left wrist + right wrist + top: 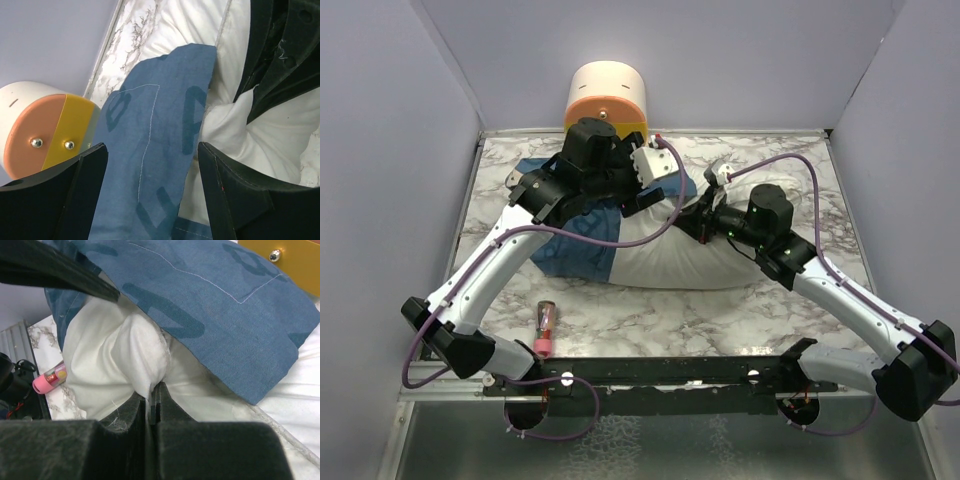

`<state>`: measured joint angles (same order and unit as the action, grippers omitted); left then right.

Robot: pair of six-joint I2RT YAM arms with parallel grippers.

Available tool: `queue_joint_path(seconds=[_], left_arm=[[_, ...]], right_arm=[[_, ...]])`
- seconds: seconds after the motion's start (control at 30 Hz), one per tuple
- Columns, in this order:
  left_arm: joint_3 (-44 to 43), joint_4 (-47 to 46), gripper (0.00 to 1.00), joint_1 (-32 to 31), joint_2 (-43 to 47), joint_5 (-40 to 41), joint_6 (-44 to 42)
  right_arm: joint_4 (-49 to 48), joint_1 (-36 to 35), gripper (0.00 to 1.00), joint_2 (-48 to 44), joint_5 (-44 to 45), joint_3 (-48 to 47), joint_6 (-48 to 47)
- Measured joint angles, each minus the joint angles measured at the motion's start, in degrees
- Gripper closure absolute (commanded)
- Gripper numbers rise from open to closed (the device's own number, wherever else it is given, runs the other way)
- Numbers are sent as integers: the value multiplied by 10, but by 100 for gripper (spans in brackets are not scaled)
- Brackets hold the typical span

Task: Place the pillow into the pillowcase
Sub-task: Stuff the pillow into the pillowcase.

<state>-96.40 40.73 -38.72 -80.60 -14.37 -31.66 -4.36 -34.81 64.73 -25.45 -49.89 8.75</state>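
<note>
The white pillow (690,262) lies across the middle of the marble table, its left end under the blue lettered pillowcase (575,250). My left gripper (152,185) is open and hovers over a flap of the pillowcase (150,125); neither finger touches the cloth. My right gripper (152,390) is shut on a bunched fold of the pillow (110,360), just below the pillowcase (200,295) edge. From above, the right gripper (695,218) sits at the pillow's upper edge, close to the left gripper (655,195). How far the pillow reaches inside the case is hidden.
A cream-and-orange cylinder (608,97) stands at the back edge behind the left wrist. A pink tube (546,328) lies on the table near the front left. Grey walls close the sides, and a black rail (670,372) runs along the front.
</note>
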Motion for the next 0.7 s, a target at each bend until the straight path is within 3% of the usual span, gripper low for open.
queue_joint_path(seconds=[0.2,0.33,0.4,0.53,0.7], left_arm=[[0,19,23,0,-19,-33,-26],[10,15,28,0,-20,-18,-39],[18,8,39,0,-23,12,-42],[18,-9,74,-4,-48,52,-35],[11,-28,77,-11,-63,54,9]], right_arm=[[0,0,99,2,0,-3,0],[0,0,99,3,0,-3,0],[0,0,99,4,0,-5,0],[-1,0,99,7,2,-7,-1],[-3,1,99,8,11,-7,-3]])
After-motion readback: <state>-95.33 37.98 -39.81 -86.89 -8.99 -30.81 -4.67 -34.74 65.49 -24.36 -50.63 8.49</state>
